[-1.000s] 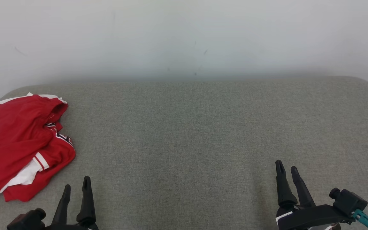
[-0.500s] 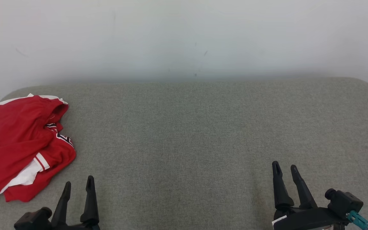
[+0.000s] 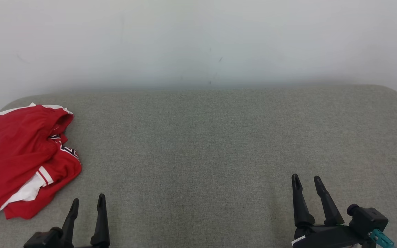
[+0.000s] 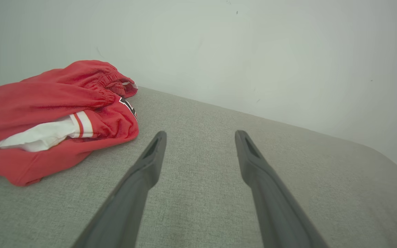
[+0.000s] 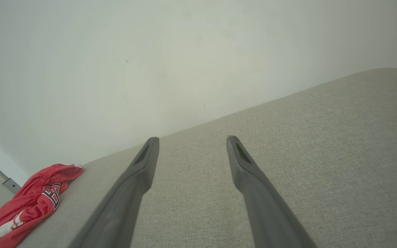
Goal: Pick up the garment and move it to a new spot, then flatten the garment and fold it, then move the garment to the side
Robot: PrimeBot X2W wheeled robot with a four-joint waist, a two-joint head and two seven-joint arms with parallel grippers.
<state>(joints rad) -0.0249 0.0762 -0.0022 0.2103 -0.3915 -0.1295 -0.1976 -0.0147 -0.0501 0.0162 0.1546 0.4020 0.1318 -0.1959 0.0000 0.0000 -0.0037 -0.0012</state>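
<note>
Head view. Found the garment point(image 3: 22, 155), red with white trim and a scrap of black lettering, crumpled in a heap at the far left of the counter point(image 3: 202, 137) and partly cut off by the frame's left edge. Saw white cloth showing along its near side and a gathered waistband at its far side, close to the counter's back left corner. Noted the left hand point(image 3: 89, 198) at the lower left, just right of the heap's near end and closer to the robot, apart from the cloth. Read its two dark fingers point(image 3: 99, 220) as spread wide, pointing toward the pale wall point(image 3: 198, 41), with only grey weave between them. Judged that the tips hung well above the cover. Passed over a broad stretch of counter in the middle. Found the right hand point(image 3: 306, 176) at the lower right, well apart from the garment, likewise spread and gripping nothing, with a teal connector point(image 3: 377, 237) on its wrist block.

Left wrist view. Placed the garment up and to the left of the hand, near the left fingertip but not touching it, a red-and-white striped band turned toward the hand. Saw nothing caught between the parted fingers.

Right wrist view. Caught the garment small in the lower left corner, well beyond the left finger, at the counter's end by the wall. Saw the hand gaping and empty.
</note>
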